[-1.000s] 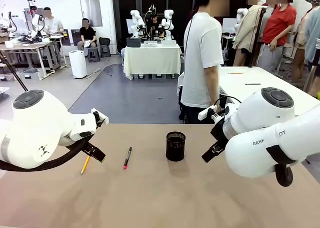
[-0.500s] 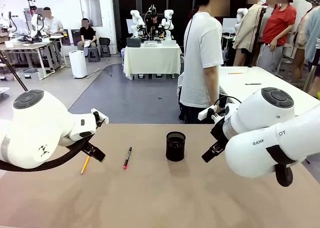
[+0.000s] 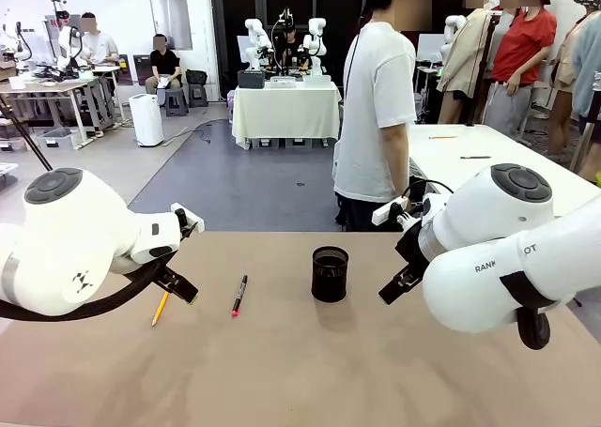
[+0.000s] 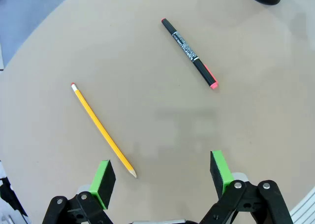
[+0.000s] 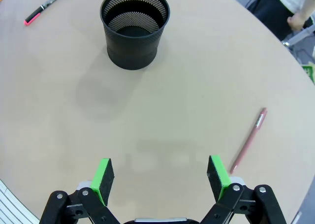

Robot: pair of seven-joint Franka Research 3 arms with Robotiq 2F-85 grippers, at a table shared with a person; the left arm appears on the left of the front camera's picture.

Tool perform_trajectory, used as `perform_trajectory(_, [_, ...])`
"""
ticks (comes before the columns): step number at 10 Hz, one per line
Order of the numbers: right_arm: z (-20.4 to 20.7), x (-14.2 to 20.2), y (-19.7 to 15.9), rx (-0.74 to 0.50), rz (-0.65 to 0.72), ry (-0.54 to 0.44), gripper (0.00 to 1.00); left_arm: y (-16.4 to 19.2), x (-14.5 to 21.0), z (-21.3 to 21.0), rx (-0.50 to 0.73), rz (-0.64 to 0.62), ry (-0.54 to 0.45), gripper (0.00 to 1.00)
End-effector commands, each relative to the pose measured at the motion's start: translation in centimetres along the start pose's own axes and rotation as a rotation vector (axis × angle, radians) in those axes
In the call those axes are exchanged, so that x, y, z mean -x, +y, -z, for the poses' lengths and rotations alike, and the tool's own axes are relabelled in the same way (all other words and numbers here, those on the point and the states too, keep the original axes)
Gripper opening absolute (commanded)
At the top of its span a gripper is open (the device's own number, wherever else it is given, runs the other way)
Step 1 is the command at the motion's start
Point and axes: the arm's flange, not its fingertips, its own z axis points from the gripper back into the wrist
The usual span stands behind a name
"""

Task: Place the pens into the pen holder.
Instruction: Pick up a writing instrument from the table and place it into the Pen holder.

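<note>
Left gripper (image 4: 161, 174): jaws apart, empty, above the table (image 3: 282, 380). Yellow pencil (image 3: 161, 308) and black pen (image 3: 239, 296) lie flat, apart. Pen holder (image 3: 330, 274) stands upright at centre. Maroon pen (image 5: 248, 140) lies flat near the right gripper (image 5: 161, 177), whose jaws are apart and empty.

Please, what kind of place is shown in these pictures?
Likely a robotics lab: two white robot arms at a tan table, a cloth-covered table behind, and people seated at desks farther back.
</note>
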Motion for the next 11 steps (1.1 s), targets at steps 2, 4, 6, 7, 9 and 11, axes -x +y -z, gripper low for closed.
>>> perform_trajectory(2, [-0.2, -0.2, 0.3, -0.095, -0.029, 0.021, 1.0, -0.5, -0.1, -0.6, 0.04, 0.096, -0.023, 1.0])
perform_trajectory(4, [-0.9, -0.6, 0.1, -0.235, -0.056, 0.019, 1.0, -1.0, 0.3, -1.3, 0.075, 0.187, -0.091, 1.0])
perform_trajectory(6, [-1.4, -1.3, -0.2, -0.318, -0.062, 0.017, 1.0, -1.3, 1.3, -2.1, 0.081, 0.279, -0.187, 1.0])
perform_trajectory(7, [-2.1, -1.8, -1.1, -0.377, -0.061, -0.004, 1.0, -1.6, 2.3, -2.4, 0.092, 0.367, -0.282, 1.0])
perform_trajectory(9, [-3.0, -2.9, -2.7, -0.401, -0.064, -0.034, 1.0, -1.4, 4.1, -3.4, 0.112, 0.401, -0.32, 1.0])
perform_trajectory(11, [-3.8, -3.2, -3.2, -0.427, -0.089, -0.098, 1.0, -3.2, -3.3, -3.2, 0.054, 0.388, -0.276, 1.0])
